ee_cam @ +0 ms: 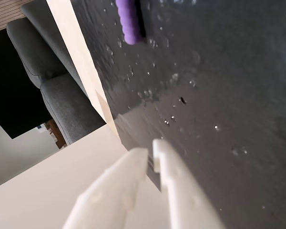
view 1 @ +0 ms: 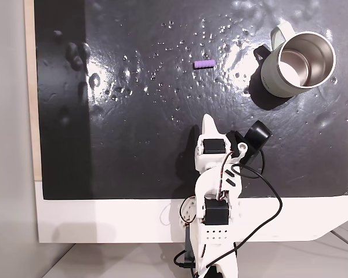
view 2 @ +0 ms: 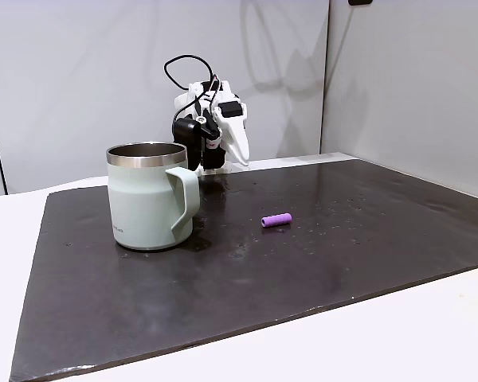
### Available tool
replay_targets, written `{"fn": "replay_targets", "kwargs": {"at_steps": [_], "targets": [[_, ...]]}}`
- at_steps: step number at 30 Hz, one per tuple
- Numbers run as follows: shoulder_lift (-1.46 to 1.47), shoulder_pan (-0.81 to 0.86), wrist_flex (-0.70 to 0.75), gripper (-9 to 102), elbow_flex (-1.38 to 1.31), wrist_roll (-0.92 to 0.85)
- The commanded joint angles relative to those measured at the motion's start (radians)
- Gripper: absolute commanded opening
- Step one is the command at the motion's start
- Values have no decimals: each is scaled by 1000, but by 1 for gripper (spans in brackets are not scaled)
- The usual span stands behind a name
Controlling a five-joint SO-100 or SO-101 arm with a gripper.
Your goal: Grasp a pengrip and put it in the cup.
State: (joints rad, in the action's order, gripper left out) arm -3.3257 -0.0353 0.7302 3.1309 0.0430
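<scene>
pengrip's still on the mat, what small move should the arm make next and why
Probably open the gripper and reach forward toward the pengrip. In the wrist view the fingers sit nearly closed with nothing between them, and the pengrip lies free on the mat, apart from the cup, some way ahead of the folded arm.

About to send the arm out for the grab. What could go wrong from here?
The pengrip is tiny and lies on its side on the black mat, so it may roll away from the closing fingers. The gripper looks shut and must open before descending. The cup stands off to one side, so the small part could slip out during the carry.
</scene>
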Motion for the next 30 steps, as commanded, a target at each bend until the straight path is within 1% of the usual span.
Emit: {"fn": "replay_targets", "kwargs": {"at_steps": [1,7,12,16,23,26,30], "targets": [[-12,11,-31,0,34,9],[-12,6,-31,0,25,-23],[8,-17,26,0,-179,-29],[230,-51,94,0,-468,-21],[594,-38,270,0,-927,-55],[749,-40,354,4,-1081,-48],[977,-46,465,9,-1295,5]]}}
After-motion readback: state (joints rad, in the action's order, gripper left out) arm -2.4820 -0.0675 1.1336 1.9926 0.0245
